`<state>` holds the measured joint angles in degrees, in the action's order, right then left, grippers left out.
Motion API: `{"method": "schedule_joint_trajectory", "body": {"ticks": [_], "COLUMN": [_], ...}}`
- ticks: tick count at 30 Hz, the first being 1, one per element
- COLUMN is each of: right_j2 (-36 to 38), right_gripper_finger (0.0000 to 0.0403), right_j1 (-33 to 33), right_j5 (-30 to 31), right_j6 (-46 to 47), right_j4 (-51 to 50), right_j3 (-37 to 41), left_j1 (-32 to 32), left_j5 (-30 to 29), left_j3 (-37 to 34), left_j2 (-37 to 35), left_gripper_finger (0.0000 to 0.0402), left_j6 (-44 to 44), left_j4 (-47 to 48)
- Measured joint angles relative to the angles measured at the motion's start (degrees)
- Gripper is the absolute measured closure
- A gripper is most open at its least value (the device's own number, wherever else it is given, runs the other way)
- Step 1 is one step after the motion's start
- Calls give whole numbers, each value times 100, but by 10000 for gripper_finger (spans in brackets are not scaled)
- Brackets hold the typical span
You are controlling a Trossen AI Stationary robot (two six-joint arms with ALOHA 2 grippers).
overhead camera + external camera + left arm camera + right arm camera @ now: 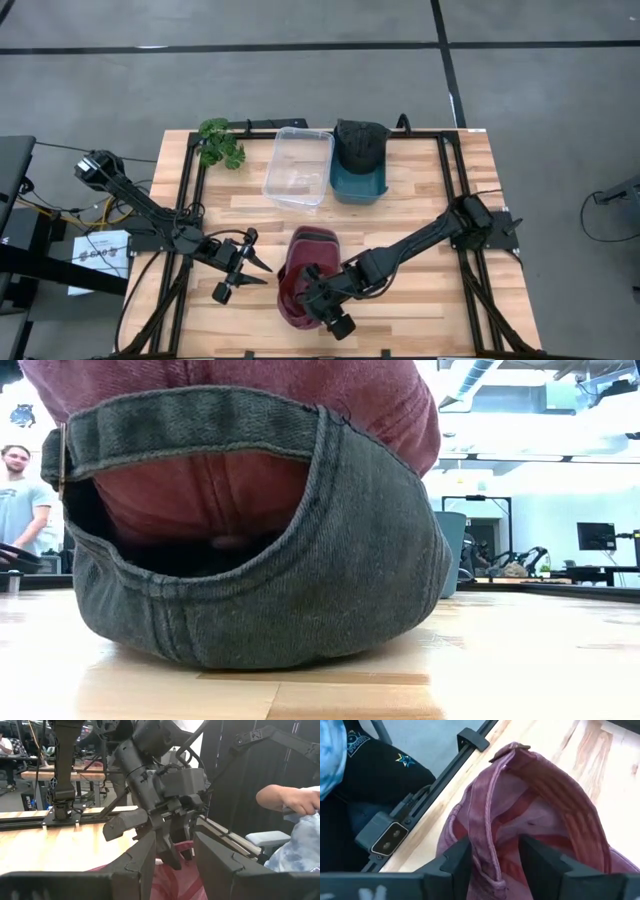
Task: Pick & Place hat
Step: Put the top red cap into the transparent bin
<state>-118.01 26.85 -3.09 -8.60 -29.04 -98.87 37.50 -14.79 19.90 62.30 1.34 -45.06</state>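
The maroon hat (303, 262) lies crown down on the table near its near edge, hollow side up. In the low view the hat (300, 560) fills the picture, its back strap (190, 425) on top. My right gripper (318, 292) is low over the hat's near part and open. In the right wrist view my right gripper (495, 865) has one finger inside the hat and one outside, astride the rim (487, 845). My left gripper (262, 275) waits open just left of the hat. In its own wrist view my left gripper (172, 865) faces the right gripper. My right gripper comes at the hat's rim (485, 860) slanting down from the table's right, one finger (457, 865) outside the hat and one finger (542, 865) inside. I cannot tell whether either finger touches the cloth. The hat rests on the table.
A clear plastic tub (298, 165) and a teal bin (358, 185) holding a dark hat (358, 145) stand at the far side, with a small green plant (220, 142) to their left. People (18, 490) stand or sit beyond the table edges.
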Motion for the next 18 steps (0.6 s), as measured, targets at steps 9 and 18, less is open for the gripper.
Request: {"method": "schedule_joint_trajectory", "body": {"ticks": [9,18], "right_j2": [107,109], "right_gripper_finger": [366,398], "right_j1": [0,-91], "right_j5": [-65,-295], "right_j6": [57,410], "right_j4": [0,-204], "right_j3": [-4,-4], "left_j1": [0,0], "left_j5": [0,0], "left_j3": [0,0], "left_j2": [0,0], "left_gripper_finger": [271,271], "left_j6": [0,0], "left_j4": [0,0]}}
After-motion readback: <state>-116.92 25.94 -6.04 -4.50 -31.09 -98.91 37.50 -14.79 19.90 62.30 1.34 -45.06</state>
